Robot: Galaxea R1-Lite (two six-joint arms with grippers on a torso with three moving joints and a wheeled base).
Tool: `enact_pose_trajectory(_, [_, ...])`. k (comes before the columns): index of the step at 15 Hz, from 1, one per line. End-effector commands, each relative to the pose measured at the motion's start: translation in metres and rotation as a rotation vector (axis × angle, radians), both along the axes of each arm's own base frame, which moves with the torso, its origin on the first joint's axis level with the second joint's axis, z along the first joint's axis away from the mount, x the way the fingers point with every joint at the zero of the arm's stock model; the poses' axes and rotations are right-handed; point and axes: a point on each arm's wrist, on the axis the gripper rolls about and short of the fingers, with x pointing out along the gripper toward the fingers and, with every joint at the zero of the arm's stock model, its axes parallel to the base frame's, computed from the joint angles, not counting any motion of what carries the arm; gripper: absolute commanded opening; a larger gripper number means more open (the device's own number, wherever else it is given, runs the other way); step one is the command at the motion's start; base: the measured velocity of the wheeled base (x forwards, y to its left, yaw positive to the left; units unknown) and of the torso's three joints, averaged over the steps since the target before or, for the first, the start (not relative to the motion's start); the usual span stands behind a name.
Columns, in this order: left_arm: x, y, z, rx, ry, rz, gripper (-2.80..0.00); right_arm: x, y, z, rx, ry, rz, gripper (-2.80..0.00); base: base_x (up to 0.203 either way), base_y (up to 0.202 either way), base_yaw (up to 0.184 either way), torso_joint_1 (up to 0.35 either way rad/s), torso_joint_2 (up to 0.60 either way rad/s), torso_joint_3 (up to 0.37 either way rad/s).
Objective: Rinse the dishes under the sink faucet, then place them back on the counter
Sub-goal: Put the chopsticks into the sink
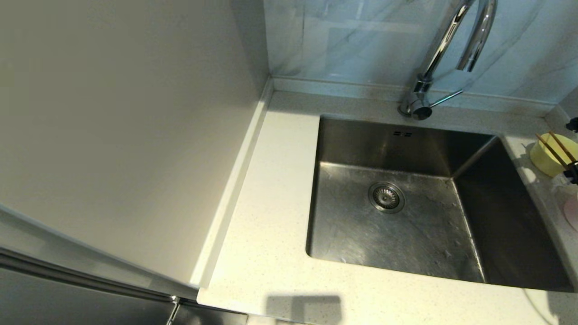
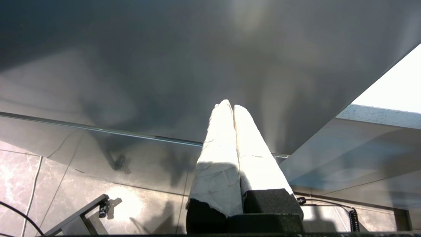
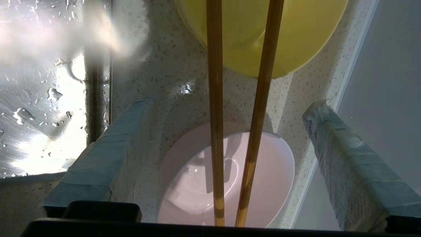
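Counter is wrapping around the sink, with the sink sitting empty and its walls carrying water drops. Faucet is standing on the counter strip behind the sink, spout arching out over the basin. All dishes are sitting on the counter strip right of the sink: yellow-green bowl toward the back, pink bowl nearer the front, apart from each other. Chopsticks are lying side by side across both bowls, bridging the gap between them. Right gripper is hovering over the pink bowl right of the sink, fingers spread wide on either side of the chopsticks, touching nothing. Left gripper is hanging well away from the sink, down beside a grey cabinet panel above a tiled floor, fingers pressed together, holding nothing.
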Motion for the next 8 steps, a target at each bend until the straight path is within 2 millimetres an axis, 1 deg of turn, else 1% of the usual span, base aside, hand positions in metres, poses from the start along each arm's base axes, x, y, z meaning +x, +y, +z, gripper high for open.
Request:
enact_pose_trajectory(1, [-0.0002, 0.0000, 0.0000, 0.000, -0.004, 0.000, -2.80, 0.0019, -0.0012, -0.0020, -0.002, 0.008, -0.001, 0.00, 0.000, 0.000, 0.000, 0.000, 0.00, 0.000])
enact_pose_trajectory(4, [-0.0002, 0.0000, 0.0000, 0.000, -0.004, 0.000, -2.80, 0.0028, -0.0025, -0.0035, -0.004, 0.014, -0.008, 0.00, 0.000, 0.000, 0.000, 0.000, 0.00, 0.000])
enact_pose_trajectory(8, [-0.0002, 0.0000, 0.0000, 0.000, -0.004, 0.000, -2.80, -0.0006, -0.0075, -0.0034, -0.005, 0.015, -0.024, 0.00, 0.000, 0.000, 0.000, 0.000, 0.00, 0.000])
